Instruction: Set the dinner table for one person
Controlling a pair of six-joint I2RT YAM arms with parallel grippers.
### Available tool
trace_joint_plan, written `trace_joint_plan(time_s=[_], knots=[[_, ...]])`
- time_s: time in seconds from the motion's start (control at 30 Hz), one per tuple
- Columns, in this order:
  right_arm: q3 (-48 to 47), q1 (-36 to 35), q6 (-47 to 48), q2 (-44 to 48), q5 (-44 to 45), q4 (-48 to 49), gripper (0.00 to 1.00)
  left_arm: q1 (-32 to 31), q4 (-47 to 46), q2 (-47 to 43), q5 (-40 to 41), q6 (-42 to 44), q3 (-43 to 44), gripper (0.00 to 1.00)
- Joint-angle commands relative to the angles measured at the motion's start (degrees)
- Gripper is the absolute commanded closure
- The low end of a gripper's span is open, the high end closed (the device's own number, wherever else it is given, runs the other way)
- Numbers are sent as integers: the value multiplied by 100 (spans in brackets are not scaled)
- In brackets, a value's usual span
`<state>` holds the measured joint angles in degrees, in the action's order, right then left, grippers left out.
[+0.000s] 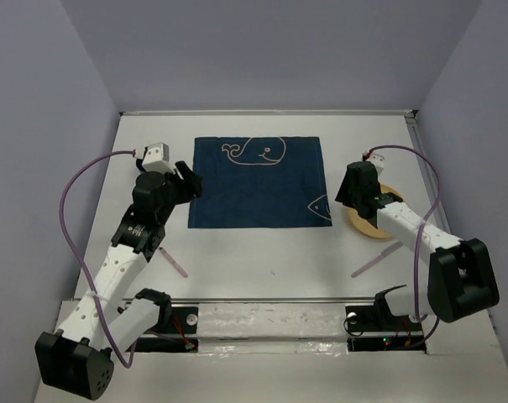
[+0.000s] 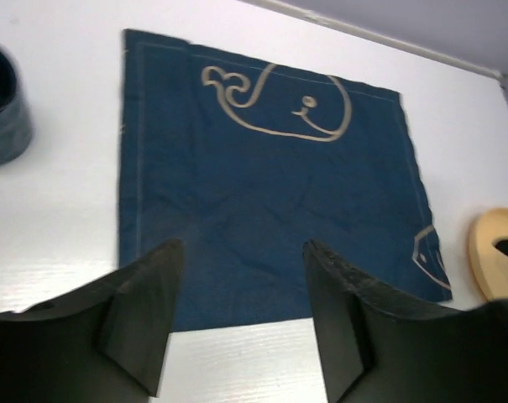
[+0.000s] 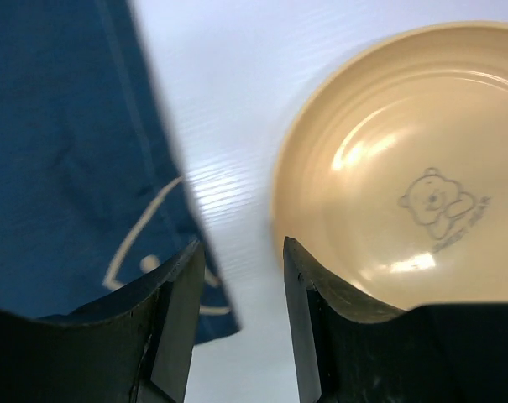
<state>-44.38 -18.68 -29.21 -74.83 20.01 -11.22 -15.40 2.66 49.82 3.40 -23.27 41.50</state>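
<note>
The dinner table is a white top with a navy whale-print cloth laid flat at its middle. A tan plate with a bear print lies right of the cloth, partly under my right arm. My right gripper is open and empty, its jaws over the bare strip between the cloth's near right corner and the plate's rim. My left gripper is open and empty, above the cloth's left near edge. A dark blue cup stands left of the cloth.
A thin pink utensil lies near the left arm and another near the right arm. A metal rail runs along the near edge. Grey walls close the table on three sides.
</note>
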Motion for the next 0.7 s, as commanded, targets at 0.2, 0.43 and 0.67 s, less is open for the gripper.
trace_joint_plan(time_s=[0.2, 0.43, 0.67], knots=[[-765, 338, 425, -1445, 583, -767, 59, -1139, -521, -614, -157, 1439, 7, 15], [-1256, 338, 609, -1869, 924, -1206, 100, -1483, -494, -895, 47, 1536, 16, 14], [-2661, -810, 1452, -1789, 1112, -1734, 100, -1501, -477, -1071, 370, 1492, 34, 1]])
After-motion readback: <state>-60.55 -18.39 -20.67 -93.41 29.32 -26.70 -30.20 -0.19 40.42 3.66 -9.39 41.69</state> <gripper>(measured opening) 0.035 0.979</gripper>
